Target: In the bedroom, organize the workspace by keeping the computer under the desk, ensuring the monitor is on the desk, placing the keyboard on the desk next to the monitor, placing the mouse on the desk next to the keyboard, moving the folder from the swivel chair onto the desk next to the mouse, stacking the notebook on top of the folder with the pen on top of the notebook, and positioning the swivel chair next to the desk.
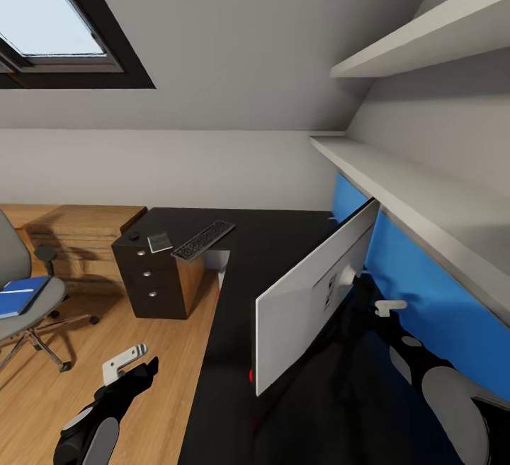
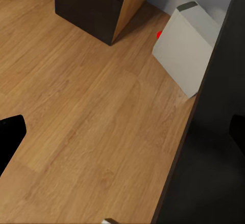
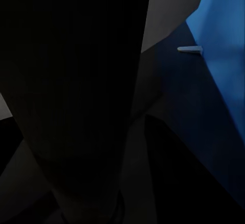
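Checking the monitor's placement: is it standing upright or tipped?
Upright. The monitor stands on the desk, its pale back facing the head camera.

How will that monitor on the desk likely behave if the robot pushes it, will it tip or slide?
The monitor is a wide, thin panel standing tall on the black desk, so a push high on its back would probably tip it rather than slide it. Its base is hidden in shadow, so stability is uncertain. It looks rigid, and awkward for one hand.
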